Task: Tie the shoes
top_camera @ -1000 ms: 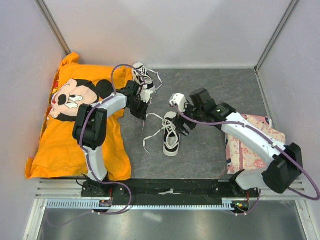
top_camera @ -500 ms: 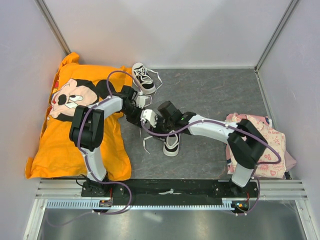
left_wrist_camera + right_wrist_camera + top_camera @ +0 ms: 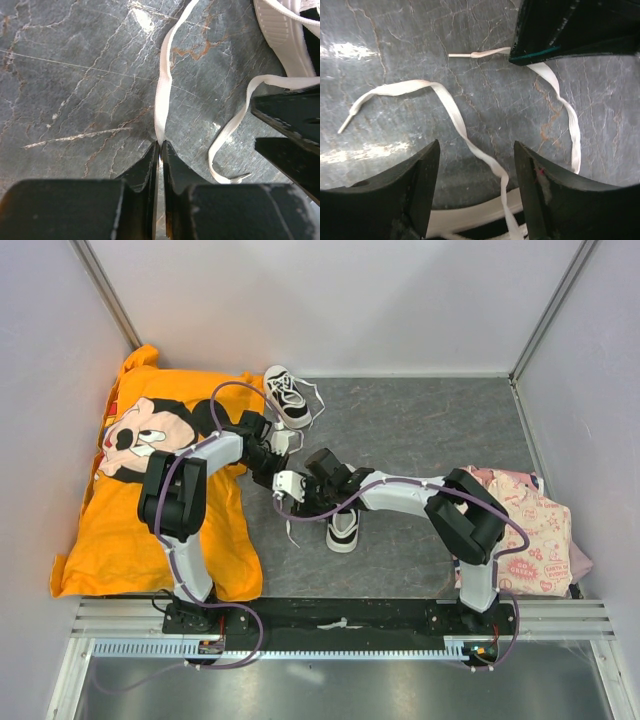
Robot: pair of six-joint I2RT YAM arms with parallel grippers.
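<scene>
Two black shoes with white soles lie on the grey mat. One shoe (image 3: 287,395) is at the back. The other shoe (image 3: 342,527) is near the middle, its front end hidden under my right arm. My left gripper (image 3: 271,470) (image 3: 160,144) is shut on a flat white lace (image 3: 165,85) just above the mat. My right gripper (image 3: 300,502) (image 3: 476,150) stands open right beside it. A second lace (image 3: 451,111) runs from this shoe's white rim (image 3: 470,216) out between the right fingers (image 3: 422,182), untouched. In the right wrist view the left gripper (image 3: 570,25) fills the top right.
An orange Mickey Mouse cloth (image 3: 130,500) covers the left side under my left arm. A pink patterned cloth (image 3: 520,540) lies at the right by the right arm's base. Pale walls (image 3: 330,300) close in the mat on three sides.
My right arm has swung left over the near shoe to the left gripper, and its jaws have narrowed a little. The left gripper has shifted slightly down-left, still shut on the lace.
</scene>
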